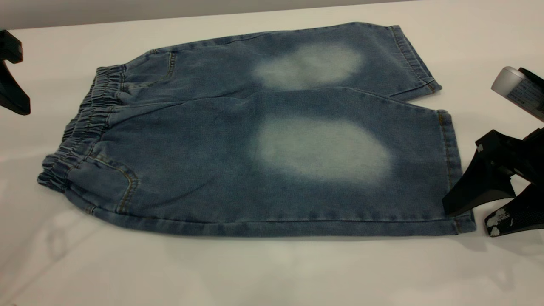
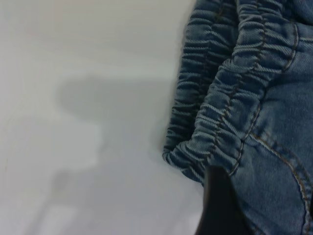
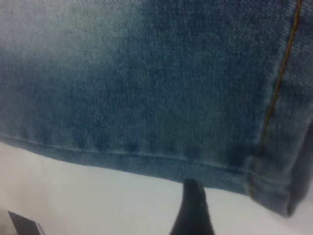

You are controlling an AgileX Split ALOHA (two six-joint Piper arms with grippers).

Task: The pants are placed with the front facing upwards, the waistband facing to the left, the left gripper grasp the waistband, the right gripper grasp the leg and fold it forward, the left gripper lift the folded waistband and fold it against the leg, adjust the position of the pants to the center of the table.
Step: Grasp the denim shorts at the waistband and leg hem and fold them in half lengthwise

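The blue denim pants (image 1: 255, 144) lie flat on the white table (image 1: 272, 272), front up, with a pale faded patch on each leg. The ruffled waistband (image 1: 87, 123) points left and shows close up in the left wrist view (image 2: 230, 83). My left gripper (image 1: 23, 80) hovers open at the far left, apart from the waistband; one black finger (image 2: 220, 205) shows over the denim. My right gripper (image 1: 467, 220) stands open at the near leg's hem corner (image 1: 461, 221), with a finger (image 3: 193, 210) just off the hem (image 3: 146, 161).
A grey cylindrical part of the right arm (image 1: 516, 87) sits at the right edge. Bare tabletop runs along the front (image 1: 212, 276) and to the left of the pants (image 2: 73, 122). The table's back edge (image 1: 127, 16) lies just behind the far leg.
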